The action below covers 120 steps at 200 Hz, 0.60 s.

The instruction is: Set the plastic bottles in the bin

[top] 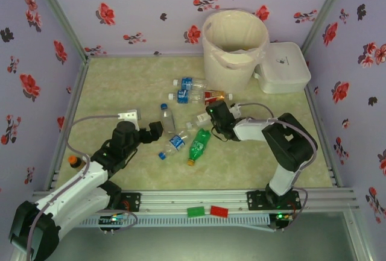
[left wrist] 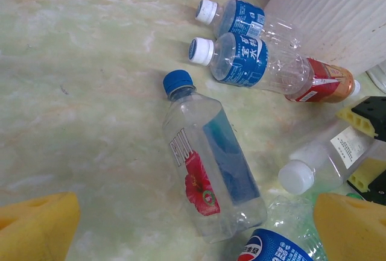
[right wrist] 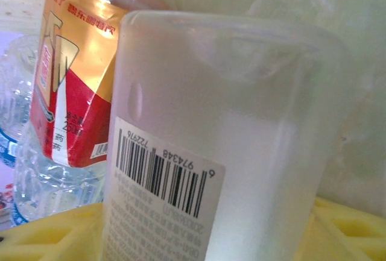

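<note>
On the pale marbled desk [top: 120, 86] my right hand [top: 212, 115] straddles a frosted bottle [right wrist: 229, 122], though I cannot tell if it is clamped; the bottle looks light, slick and crushable, so I'd squeeze gently mid-body, with the bin [top: 232, 68] just beyond that hand and my left hand [top: 155, 131] spread wide.

white links with black joints on left arm [top: 72, 191] and right arm [top: 281, 179], thin grey cable [top: 90, 119] looping off each wrist, green light [top: 278, 216] at right base, blocky yellow pads [left wrist: 36, 228] on left gripper [left wrist: 193, 240]
</note>
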{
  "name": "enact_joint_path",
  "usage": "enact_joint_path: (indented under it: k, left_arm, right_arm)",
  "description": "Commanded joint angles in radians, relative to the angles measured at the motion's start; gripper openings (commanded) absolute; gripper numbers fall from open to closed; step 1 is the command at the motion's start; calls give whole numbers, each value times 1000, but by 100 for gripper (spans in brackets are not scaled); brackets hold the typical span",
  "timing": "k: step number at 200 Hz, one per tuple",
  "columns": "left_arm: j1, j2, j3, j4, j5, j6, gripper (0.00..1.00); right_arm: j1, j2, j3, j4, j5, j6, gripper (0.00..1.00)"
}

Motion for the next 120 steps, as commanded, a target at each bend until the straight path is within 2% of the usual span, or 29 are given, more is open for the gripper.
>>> enact_joint_path:
  k: [1, 33, 57, 120]
  left_arm:
    - [7, -4, 17, -3, -14, -25, 100]
    - [8, -1, 27, 0, -11, -45, 100]
    - [8, -8, 23, -2, -7, -60, 100]
    - [8, -25, 45, -32, -7, -48, 100]
  right_arm:
    - [-73, 135, -66, 215, 26, 60, 52]
    - [-73, 158, -105, 419, 25, 64, 46]
    - [-73, 160, -118, 509, 25, 44, 41]
    - [-77, 7, -137, 439, 43, -106, 39]
